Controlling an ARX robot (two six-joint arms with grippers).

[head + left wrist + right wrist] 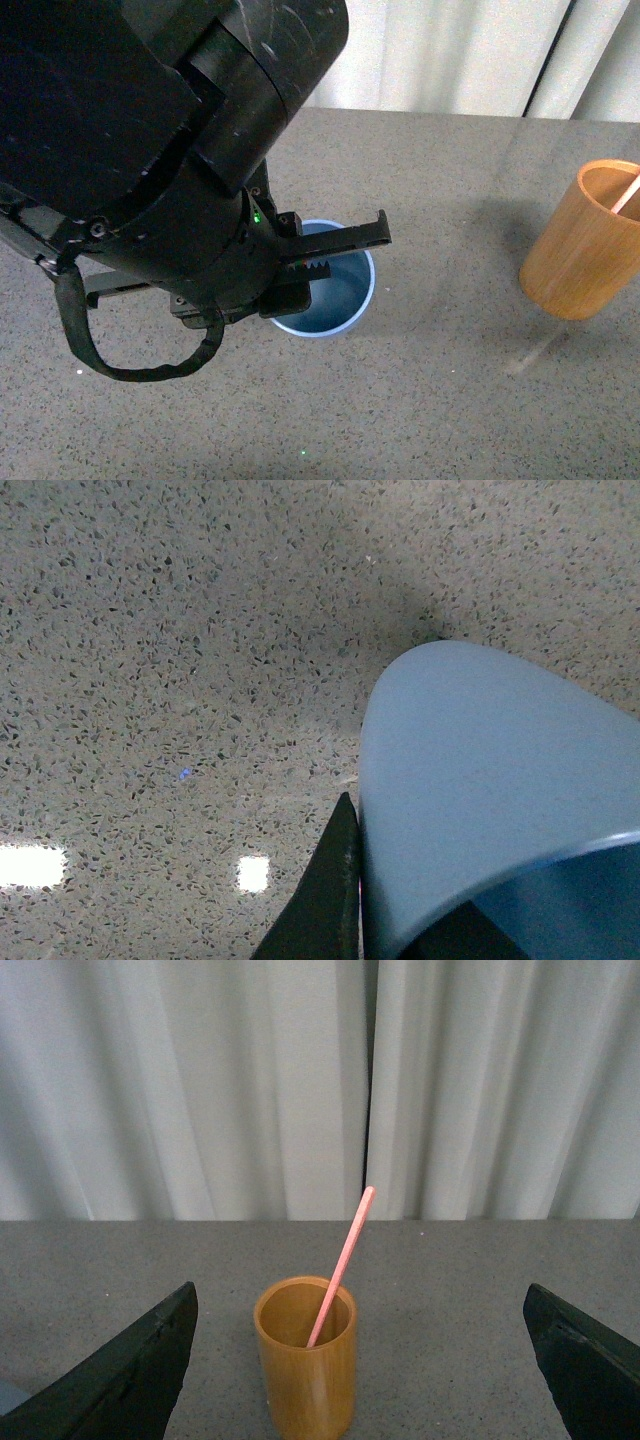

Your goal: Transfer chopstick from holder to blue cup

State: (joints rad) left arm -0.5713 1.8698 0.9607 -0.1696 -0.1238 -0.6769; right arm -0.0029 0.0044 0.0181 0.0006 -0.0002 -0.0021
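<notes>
Ahead of the right gripper (358, 1305), centred in the gap between its two dark fingers (130, 1375), stands the holder (306, 1360) on the speckled grey table (450, 1280). These jaws are spread wide and hold nothing. The chopstick (343, 1265) is in the holder with its lower end down inside. Its long axis is close to upright but leaning, and its upper tip rises well clear of the rim, tilted away from the blue cup (345, 300). Behind it hangs a pale curtain (200, 1080). The left gripper (318, 262) is at the blue cup's left side. One finger (325, 890) touches the cup's outer wall (its partner is not clearly visible), so I cannot tell whether these jaws are clamped or apart.
</notes>
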